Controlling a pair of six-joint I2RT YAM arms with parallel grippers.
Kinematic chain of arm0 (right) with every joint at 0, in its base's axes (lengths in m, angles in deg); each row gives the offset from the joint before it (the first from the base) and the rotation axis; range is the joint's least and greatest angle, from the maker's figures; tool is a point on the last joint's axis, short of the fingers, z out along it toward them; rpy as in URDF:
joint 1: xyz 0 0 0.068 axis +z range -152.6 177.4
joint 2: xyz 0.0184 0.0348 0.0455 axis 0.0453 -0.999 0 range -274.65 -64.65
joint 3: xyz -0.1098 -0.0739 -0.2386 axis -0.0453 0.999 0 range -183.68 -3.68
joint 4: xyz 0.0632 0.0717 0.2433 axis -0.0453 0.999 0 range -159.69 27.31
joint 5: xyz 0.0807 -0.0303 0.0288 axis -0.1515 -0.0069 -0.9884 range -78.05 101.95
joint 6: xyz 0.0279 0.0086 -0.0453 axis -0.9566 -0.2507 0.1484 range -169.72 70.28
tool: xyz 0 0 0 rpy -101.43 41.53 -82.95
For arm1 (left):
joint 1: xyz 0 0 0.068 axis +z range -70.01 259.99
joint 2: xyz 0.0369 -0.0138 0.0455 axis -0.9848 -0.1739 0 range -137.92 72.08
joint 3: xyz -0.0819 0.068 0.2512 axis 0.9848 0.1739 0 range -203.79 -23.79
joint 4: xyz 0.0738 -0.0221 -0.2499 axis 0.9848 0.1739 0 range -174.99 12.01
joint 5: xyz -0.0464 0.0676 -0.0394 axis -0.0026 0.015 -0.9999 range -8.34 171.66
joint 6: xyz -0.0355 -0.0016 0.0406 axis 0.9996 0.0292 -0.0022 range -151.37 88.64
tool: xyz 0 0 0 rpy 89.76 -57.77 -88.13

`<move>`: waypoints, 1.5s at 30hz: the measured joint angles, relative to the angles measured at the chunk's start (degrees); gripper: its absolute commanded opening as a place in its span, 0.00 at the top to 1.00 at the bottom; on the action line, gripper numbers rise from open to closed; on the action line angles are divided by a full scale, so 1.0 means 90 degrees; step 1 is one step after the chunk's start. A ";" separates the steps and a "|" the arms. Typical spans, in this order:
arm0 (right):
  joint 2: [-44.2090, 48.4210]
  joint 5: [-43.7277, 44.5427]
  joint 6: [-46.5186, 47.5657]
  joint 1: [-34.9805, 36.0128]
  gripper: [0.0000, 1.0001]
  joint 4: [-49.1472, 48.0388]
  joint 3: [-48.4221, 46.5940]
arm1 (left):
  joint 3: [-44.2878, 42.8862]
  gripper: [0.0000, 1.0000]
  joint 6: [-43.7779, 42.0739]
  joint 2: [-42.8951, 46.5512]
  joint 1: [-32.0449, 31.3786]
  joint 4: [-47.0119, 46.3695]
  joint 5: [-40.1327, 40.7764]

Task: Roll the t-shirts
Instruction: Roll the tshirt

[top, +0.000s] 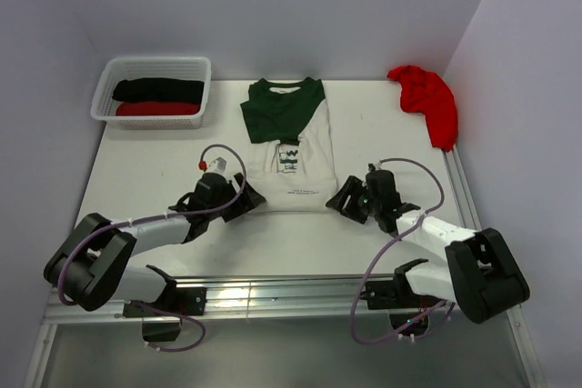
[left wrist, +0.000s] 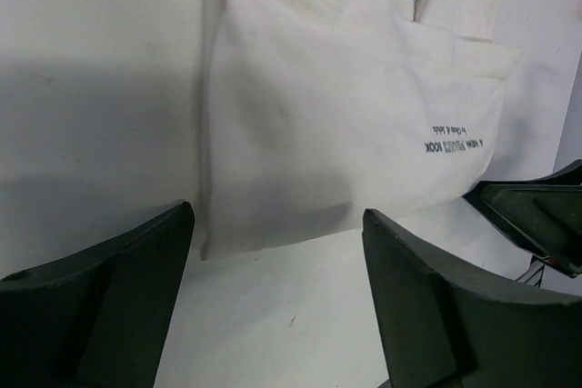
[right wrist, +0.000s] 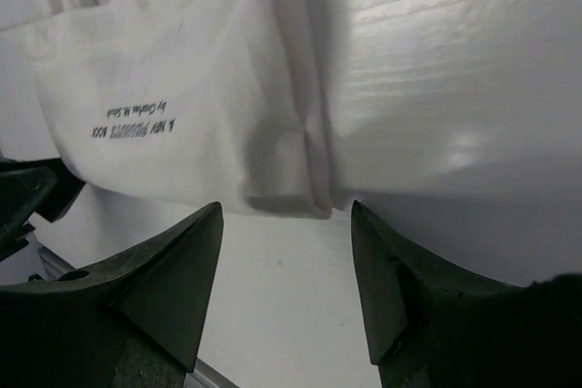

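A white t-shirt (top: 293, 147) with dark green sleeves and collar lies folded into a narrow strip at the table's middle, hem toward me. Its hem shows in the left wrist view (left wrist: 346, 134) and in the right wrist view (right wrist: 182, 106). My left gripper (top: 247, 197) stands open just short of the hem's left corner, nothing between its fingers (left wrist: 109, 297). My right gripper (top: 344, 199) is open too, just short of the hem's right corner, with bare table between its fingers (right wrist: 164, 288). A red t-shirt (top: 427, 102) lies crumpled at the back right.
A white lattice basket (top: 153, 90) at the back left holds a rolled black t-shirt (top: 156, 88) and a rolled red one (top: 156, 108). Walls close in at the back and right. A metal rail (top: 273, 293) runs along the near table edge.
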 measured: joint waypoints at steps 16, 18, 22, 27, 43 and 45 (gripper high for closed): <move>0.0291 0.1804 -0.0444 0.1054 0.49 -0.1127 0.0673 | 0.0617 0.28 -0.0119 0.0313 -0.0653 -0.0804 0.1073; 0.0165 0.1834 -0.0464 0.1054 0.54 -0.1180 0.0631 | 0.0673 0.35 -0.0143 0.0321 -0.0648 -0.0855 0.1117; -0.0080 0.1851 -0.0464 0.1054 0.62 -0.1212 0.0517 | 0.0702 0.39 -0.0248 0.0165 -0.0561 -0.1018 0.1086; -0.0095 0.1853 -0.0435 0.1054 0.76 -0.1163 0.0510 | 0.0702 0.50 -0.0299 -0.0058 -0.0478 -0.1360 0.0962; 0.0248 0.1819 -0.0393 0.1054 1.00 0.0015 0.0243 | 0.0393 1.00 -0.0512 -0.0041 -0.0393 -0.0289 0.0486; 0.0257 0.1722 -0.0389 0.1054 1.00 0.0389 0.0121 | 0.0384 1.00 -0.0459 0.0041 -0.0393 -0.0083 0.0287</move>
